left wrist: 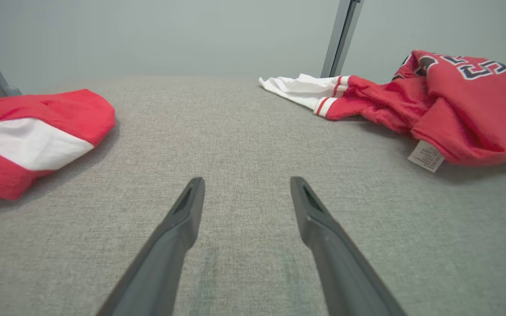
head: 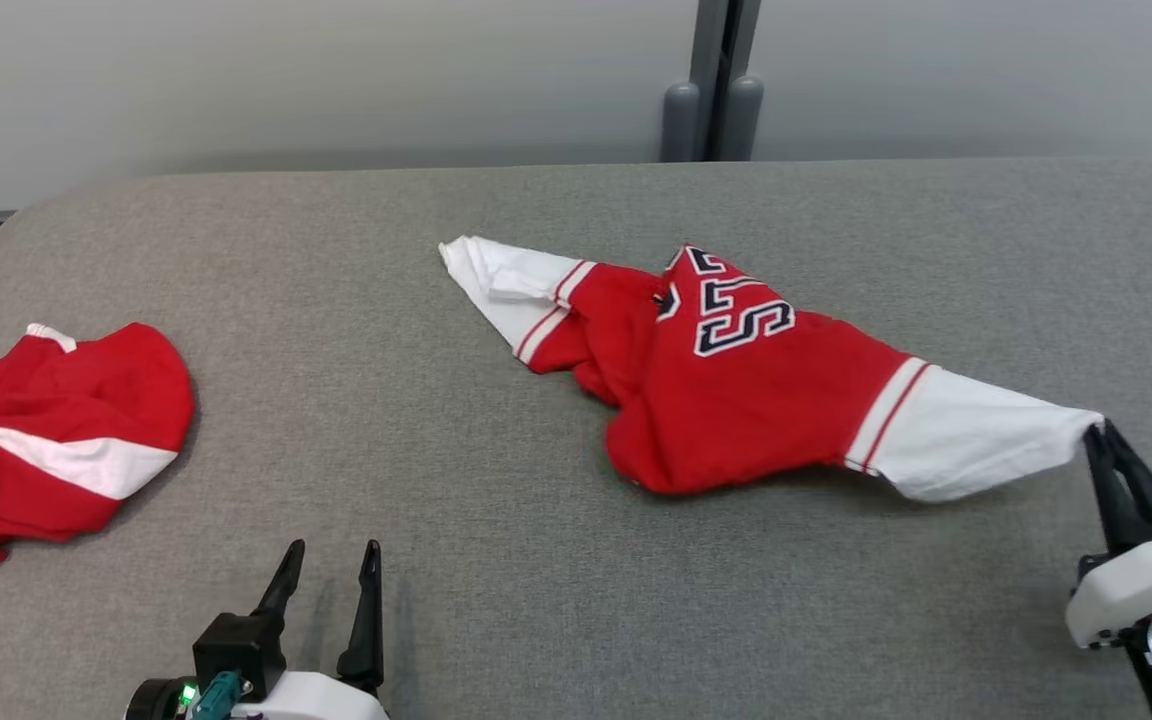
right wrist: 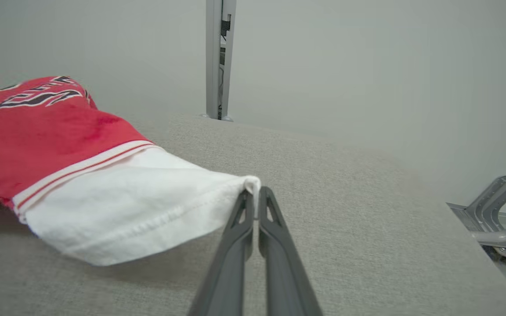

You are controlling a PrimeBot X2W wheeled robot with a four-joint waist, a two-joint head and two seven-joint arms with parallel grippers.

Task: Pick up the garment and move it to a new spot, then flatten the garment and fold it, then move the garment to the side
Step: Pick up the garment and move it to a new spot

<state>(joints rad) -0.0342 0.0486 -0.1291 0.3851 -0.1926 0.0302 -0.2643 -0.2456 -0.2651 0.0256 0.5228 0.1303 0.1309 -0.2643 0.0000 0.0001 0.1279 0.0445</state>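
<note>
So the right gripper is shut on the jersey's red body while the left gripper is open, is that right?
Not quite: the right gripper is shut on the white sleeve end of the jersey, not its red body, as the right wrist view shows. The left gripper is open.

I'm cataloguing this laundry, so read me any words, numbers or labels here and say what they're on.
"S" or "5", I cannot tell which: navy block characters on the red jersey, crumpled, the rest unreadable.
White tag on the jersey: print too small to read.
Other red garment: no text visible.
</note>
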